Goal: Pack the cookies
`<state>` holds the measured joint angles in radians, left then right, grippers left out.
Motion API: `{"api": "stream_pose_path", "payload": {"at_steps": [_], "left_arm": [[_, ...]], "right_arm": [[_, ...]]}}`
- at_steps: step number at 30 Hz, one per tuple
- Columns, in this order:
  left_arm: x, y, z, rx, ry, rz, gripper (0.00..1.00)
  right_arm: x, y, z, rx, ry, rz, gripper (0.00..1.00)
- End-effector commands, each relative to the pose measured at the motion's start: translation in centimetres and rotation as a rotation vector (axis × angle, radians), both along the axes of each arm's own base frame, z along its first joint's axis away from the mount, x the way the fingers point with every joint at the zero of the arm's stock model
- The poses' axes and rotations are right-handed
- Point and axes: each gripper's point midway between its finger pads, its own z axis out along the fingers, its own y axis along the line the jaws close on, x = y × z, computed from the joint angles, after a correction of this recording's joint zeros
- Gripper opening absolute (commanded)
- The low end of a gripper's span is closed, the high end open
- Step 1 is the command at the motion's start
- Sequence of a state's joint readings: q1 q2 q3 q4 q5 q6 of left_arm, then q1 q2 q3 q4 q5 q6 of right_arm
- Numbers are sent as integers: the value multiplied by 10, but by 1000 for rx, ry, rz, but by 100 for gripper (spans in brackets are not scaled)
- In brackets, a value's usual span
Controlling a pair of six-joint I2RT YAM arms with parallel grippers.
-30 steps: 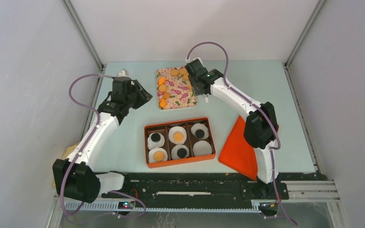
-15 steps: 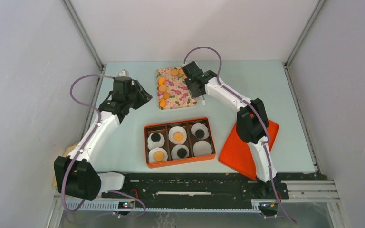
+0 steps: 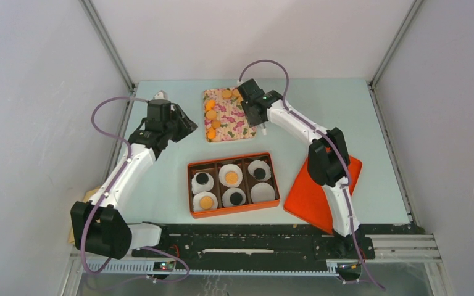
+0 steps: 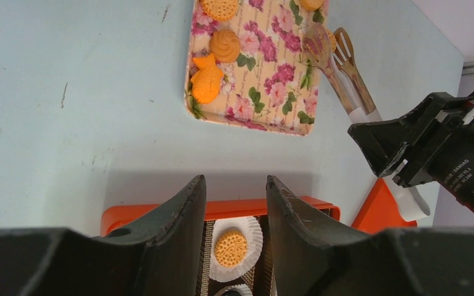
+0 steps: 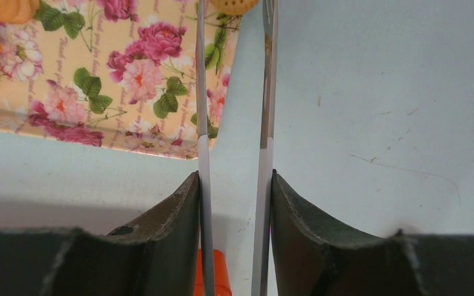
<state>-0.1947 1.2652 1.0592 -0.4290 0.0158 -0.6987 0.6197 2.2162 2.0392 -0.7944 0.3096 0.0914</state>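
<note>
Several orange cookies (image 3: 211,115) lie on a floral tray (image 3: 231,126); they also show in the left wrist view (image 4: 225,44). An orange box (image 3: 233,211) holds six white cups: two with orange cookies (image 3: 231,178), three with black cookies (image 3: 202,179), and one empty cup (image 3: 262,192). My right gripper (image 3: 251,110) is shut on tongs (image 5: 202,92), whose tips reach an orange cookie (image 5: 234,5) at the tray's far right corner. My left gripper (image 3: 185,126) is open and empty left of the tray, above the table. In its own view (image 4: 233,182) a cup with an orange cookie (image 4: 230,246) shows between the fingers.
The orange box lid (image 3: 324,191) lies right of the box, partly under the right arm. The enclosure's grey walls close in on the left, right and back of the table.
The right arm moved slightly left, its elbow still partly over the lid, and the tongs shifted slightly further over the tray's far right corner. The left arm has not moved.
</note>
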Motion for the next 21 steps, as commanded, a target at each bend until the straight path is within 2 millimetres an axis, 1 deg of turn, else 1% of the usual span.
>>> {"api": "stream_pose_path", "payload": {"at_steps": [1,4,8,10,11,13,15,16,17,21], "left_arm": [[5,-2,14,-9,-44,-20,46],[4,-2,17,-11,-51,-21,46],[4,-3,17,-13,-52,-25,46],[4,-4,17,-17,-51,-29,46],[4,-4,17,-18,-50,-32,46],[4,-5,17,-21,-50,-36,46],[3,-6,17,-24,-50,-37,46],[3,-6,17,-26,-50,-38,46],[2,-7,17,-26,-50,-39,46],[-1,-9,19,-20,-60,-44,46]], "right_arm": [[2,2,80,78,-164,-13,33],[-8,3,94,94,-178,-2,32],[-26,4,106,103,-181,11,30],[-39,3,109,104,-173,20,30],[-48,2,110,106,-160,23,30],[-71,-1,112,111,-142,32,30],[-99,-4,114,115,-132,55,30],[-116,-6,115,120,-122,69,30],[-134,-11,123,136,-125,81,30],[-207,-23,125,161,-75,149,31]]}}
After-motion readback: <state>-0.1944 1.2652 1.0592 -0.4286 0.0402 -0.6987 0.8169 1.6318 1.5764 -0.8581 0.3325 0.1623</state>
